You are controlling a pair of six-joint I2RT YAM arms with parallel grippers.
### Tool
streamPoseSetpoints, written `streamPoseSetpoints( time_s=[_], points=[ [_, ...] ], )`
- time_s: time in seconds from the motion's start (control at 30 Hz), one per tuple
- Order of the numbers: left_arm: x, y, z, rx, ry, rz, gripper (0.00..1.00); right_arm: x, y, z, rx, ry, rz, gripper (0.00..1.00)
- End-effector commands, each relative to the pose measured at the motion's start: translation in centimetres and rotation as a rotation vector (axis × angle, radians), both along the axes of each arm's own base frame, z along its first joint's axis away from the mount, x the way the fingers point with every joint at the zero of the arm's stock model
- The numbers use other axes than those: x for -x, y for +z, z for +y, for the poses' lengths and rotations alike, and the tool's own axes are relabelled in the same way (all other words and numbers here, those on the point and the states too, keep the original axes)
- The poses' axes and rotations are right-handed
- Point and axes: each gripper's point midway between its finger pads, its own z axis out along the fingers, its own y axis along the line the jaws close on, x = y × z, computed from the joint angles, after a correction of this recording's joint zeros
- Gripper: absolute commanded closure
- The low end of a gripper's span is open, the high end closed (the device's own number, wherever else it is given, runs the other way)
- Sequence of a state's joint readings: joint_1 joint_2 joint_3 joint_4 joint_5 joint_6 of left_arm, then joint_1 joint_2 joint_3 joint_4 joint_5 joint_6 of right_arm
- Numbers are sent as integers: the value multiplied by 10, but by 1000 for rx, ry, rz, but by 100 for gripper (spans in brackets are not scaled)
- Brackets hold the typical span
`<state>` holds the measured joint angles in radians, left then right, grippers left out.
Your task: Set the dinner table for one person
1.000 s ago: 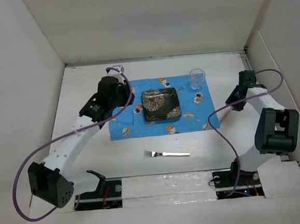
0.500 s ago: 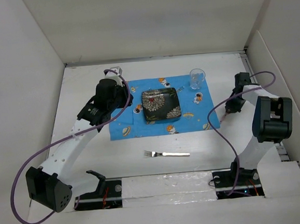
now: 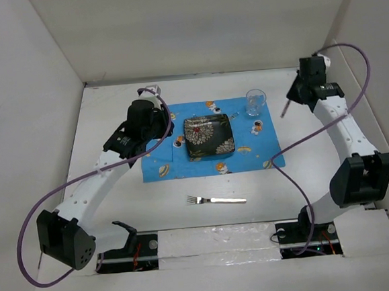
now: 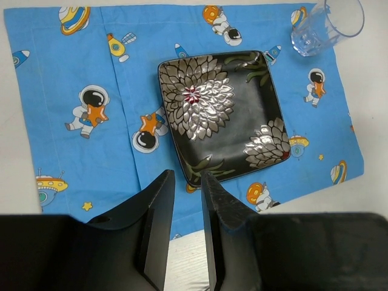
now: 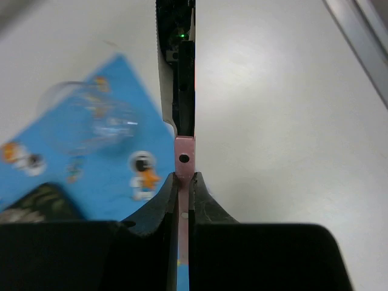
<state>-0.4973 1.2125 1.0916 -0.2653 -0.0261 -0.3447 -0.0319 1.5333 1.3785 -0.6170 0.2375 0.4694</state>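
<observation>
- While its jaws clench a thin, flat, pink-handled utensil (image 5: 183,159), seen edge-on so that its kind cannot be told, the right gripper (image 5: 183,176) hangs over the far right of the large plain white dinner table (image 3: 158,202).
- The left gripper (image 4: 186,177) has its jaws a narrow slit apart with nothing between them. It is above the left part of the blue cartoon-print cloth mat (image 4: 73,151).
- A square black plate with a silver flower pattern (image 4: 221,115) lies at the middle of the mat.
- A clear drinking glass (image 3: 256,101) stands upright at the mat's far right corner, just left of the held utensil.
- A silver metal fork (image 3: 215,200) lies on bare tabletop on the near side of the mat, tines to the left.
- The dinner table spreads under all of this, the mat near its middle and both arm bases at its near edge.
</observation>
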Motion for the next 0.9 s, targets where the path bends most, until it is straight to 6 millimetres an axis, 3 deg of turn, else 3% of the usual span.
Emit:
streamPoseSetpoints(
  time_s=[0.0, 0.03, 0.07, 0.13, 0.23, 0.27, 0.3, 0.33, 0.63, 0.87],
  points=[
    [-10, 29, -11, 45, -23, -68, 78, -15, 55, 76, 18, 253, -125, 100],
    [-12, 28, -12, 48, -20, -63, 78, -15, 51, 112, 0, 400, -97, 100],
    [-12, 28, -12, 48, -20, -63, 78, -18, 42, 113, 0, 402, -77, 100],
    [-12, 27, -13, 52, -17, -56, 77, -4, 24, 155, -24, 547, 3, 100],
    [-13, 24, -14, 57, -12, -47, 77, 8, -22, 187, -34, 644, 126, 100],
    [-12, 24, -14, 60, -10, -45, 77, 11, -37, 186, -34, 642, 165, 100],
    [-10, 24, -19, 75, -35, -34, 77, 14, -61, 198, -70, 676, 221, 100],
    [-10, 24, -19, 75, -35, -33, 77, 14, -61, 198, -70, 677, 222, 100],
    [-9, 20, -19, 83, -31, -19, 77, 10, -126, 196, -51, 667, 360, 100],
    [-8, 19, -17, 80, -20, -19, 77, 16, -156, 185, -50, 639, 445, 100]
  ],
)
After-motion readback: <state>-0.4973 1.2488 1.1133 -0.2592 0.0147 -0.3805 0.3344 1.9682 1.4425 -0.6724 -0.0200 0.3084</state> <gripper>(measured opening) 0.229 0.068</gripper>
